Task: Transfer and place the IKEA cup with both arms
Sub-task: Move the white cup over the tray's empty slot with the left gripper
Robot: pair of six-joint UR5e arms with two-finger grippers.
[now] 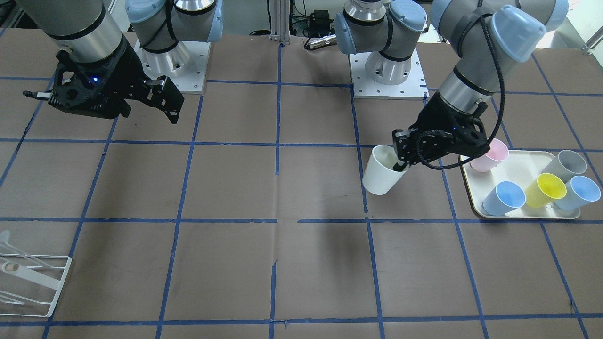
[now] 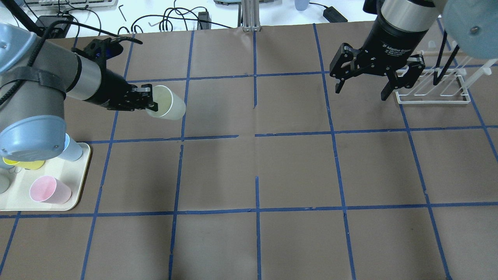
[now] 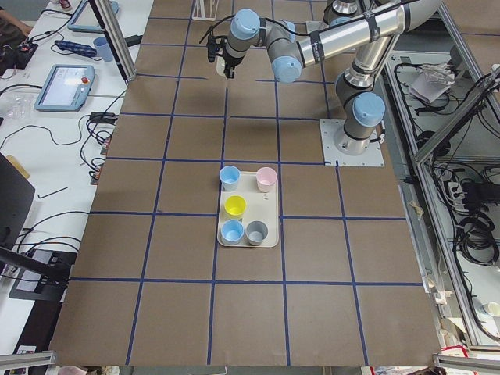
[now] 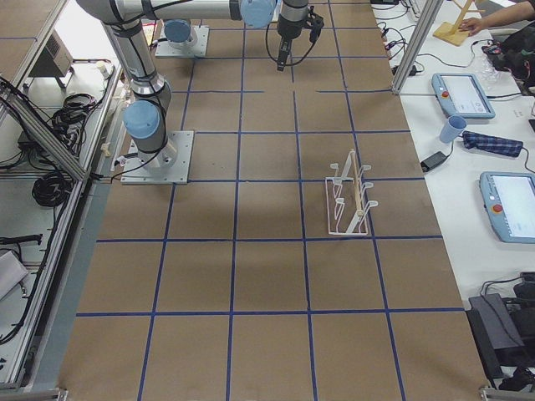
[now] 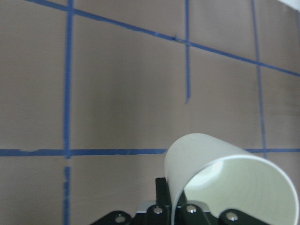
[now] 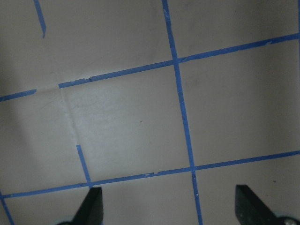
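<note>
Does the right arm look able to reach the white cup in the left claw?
Probably yes: the right claw is open, and nothing stands between it and the cup, held tilted by the left claw.

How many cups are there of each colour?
off-white cup: 1
pink cup: 1
grey cup: 1
yellow cup: 1
blue cups: 2
Total: 6 cups

IKEA cup (image 2: 168, 104) in left claw (image 2: 152, 99), tray (image 2: 58, 169) to its left, rack (image 2: 432, 88) far right
</note>
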